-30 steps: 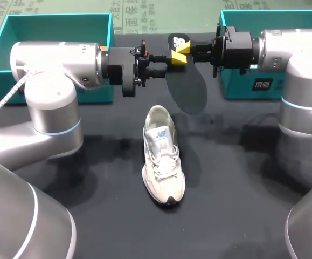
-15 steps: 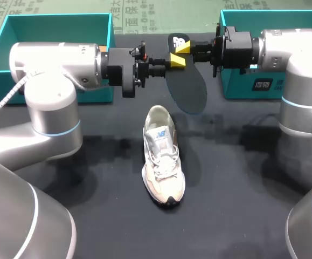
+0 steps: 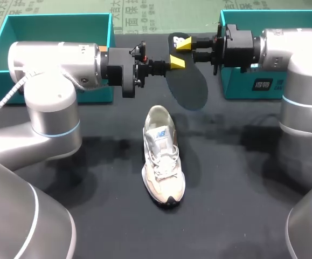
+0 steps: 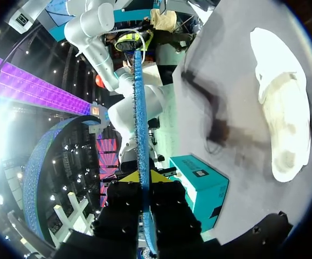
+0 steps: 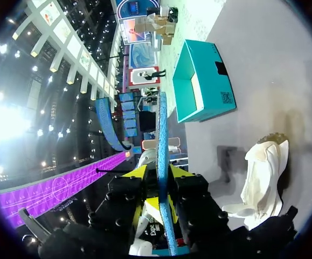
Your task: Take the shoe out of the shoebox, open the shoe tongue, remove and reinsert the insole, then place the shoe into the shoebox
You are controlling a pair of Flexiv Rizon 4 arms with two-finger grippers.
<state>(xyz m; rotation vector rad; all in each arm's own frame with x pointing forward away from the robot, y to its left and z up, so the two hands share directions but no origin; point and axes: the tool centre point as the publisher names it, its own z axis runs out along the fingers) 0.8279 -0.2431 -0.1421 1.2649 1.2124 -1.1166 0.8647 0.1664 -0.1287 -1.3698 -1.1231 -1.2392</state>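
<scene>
A dark insole [image 3: 188, 89] hangs in the air above the table's far middle, between my two grippers. My left gripper [image 3: 176, 63] comes in from the left and is shut on the insole's upper part. In its wrist view the insole [image 4: 139, 108] stands edge-on, pinched between the yellow tips [image 4: 140, 177]. My right gripper [image 3: 187, 49] faces it from the right, open, its fingers standing either side of the insole [image 5: 162, 140] near its top end. The white and grey sneaker [image 3: 164, 159] lies on the black table below, toe toward the front edge.
One teal shoebox [image 3: 53, 19] stands open at the back left behind my left arm. A second teal box [image 3: 274, 16] is at the back right behind my right arm. Bare black tabletop surrounds the shoe.
My left gripper has shut on the insole. My right gripper's fingers have spread apart and let go of it. The insole has barely shifted; the shoe has not moved.
</scene>
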